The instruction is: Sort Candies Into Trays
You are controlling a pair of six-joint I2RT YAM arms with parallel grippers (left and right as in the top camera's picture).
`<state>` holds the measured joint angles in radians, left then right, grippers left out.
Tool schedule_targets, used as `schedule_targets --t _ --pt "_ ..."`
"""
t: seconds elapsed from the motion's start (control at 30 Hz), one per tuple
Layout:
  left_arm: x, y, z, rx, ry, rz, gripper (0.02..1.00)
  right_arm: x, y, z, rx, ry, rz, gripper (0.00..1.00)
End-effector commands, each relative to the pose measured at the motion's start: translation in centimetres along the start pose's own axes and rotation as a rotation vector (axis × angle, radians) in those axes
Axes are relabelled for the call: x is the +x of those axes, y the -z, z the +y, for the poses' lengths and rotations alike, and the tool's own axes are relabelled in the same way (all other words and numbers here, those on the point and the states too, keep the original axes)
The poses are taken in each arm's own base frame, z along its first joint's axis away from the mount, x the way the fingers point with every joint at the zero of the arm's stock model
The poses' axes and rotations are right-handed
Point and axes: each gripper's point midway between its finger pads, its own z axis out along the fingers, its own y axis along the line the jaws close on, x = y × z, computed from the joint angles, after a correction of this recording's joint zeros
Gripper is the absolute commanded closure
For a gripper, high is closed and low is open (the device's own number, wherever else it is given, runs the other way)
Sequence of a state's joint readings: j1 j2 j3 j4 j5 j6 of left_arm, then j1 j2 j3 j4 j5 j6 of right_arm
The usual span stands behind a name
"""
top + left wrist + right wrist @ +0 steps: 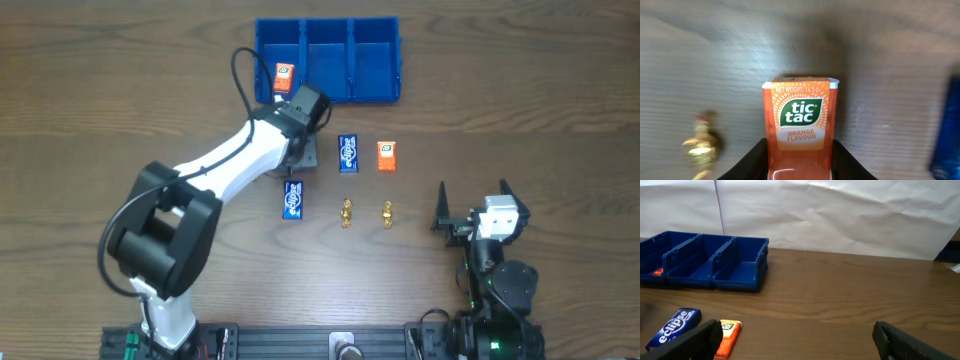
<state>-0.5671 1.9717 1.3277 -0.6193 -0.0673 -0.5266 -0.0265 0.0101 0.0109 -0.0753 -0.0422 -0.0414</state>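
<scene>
My left gripper (800,152) is shut on an orange mint box (801,125), held upright between its two fingers over the wooden table. In the top view that gripper (298,150) sits just in front of the blue three-compartment tray (328,95). Another orange mint box (284,77) lies in the tray's left compartment. On the table lie a third orange box (387,156), two blue gum packs (347,153) (293,198) and three gold-wrapped candies (346,212) (387,212). My right gripper (470,205) stands open near its base, holding nothing.
The right wrist view shows the tray (740,277) far off, with a blue gum pack (675,327) and an orange box (727,337) lying closer. The tray's middle and right compartments hold nothing. Bare wood lies to the right of the candies.
</scene>
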Motion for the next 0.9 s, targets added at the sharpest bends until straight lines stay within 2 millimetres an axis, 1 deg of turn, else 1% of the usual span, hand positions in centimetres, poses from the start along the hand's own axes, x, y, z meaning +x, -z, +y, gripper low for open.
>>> schedule_targets --t 0.03,0.1,0.17,0.23,0.27,0.33,0.43,0.47,0.53,0.67,0.77,0.9 --pt "-10.6 12.5 0.5 0.045 0.044 -0.338 0.691 0.1 0.0 0.2 -0.009 0.013 0.000 0.005" --pt "-13.2 15.3 1.0 0.058 0.060 -0.399 0.687 0.1 0.0 0.2 -0.009 0.013 0.000 0.003" --pt "-15.9 17.3 1.6 0.071 0.069 -0.458 0.682 0.1 0.0 0.2 -0.009 0.013 0.000 0.003" --pt "-18.1 17.8 2.3 0.079 0.078 -0.485 0.680 0.1 0.0 0.2 -0.009 0.013 0.000 0.003" --pt "-19.0 17.5 2.5 0.084 0.081 -0.485 0.680 0.1 0.0 0.2 -0.009 0.013 0.000 0.003" --pt "-20.3 16.2 2.9 0.090 0.091 -0.470 0.680 0.1 0.0 0.2 -0.009 0.013 0.000 0.003" --pt "-21.0 13.7 3.1 0.075 0.094 -0.437 0.669 0.1 0.0 0.2 -0.009 0.013 0.000 0.003" --pt "-21.1 12.7 3.0 0.067 0.084 -0.424 0.663 0.1 0.0 0.2 -0.009 0.013 0.000 0.003" --pt "-21.2 11.0 2.8 0.057 0.069 -0.406 0.663 0.1 0.0 0.2 -0.009 0.013 0.000 0.003" --pt "-20.7 7.6 2.4 0.049 0.059 -0.346 0.663 0.1 0.0 0.2 -0.009 0.013 0.000 0.003" --pt "-20.4 6.0 2.4 0.040 0.055 -0.317 0.663 0.1 0.0 0.2 -0.009 0.013 0.000 0.003" --pt "-20.3 5.1 2.1 0.049 0.051 -0.308 0.660 0.1 0.0 0.2 -0.009 0.013 0.000 0.003"
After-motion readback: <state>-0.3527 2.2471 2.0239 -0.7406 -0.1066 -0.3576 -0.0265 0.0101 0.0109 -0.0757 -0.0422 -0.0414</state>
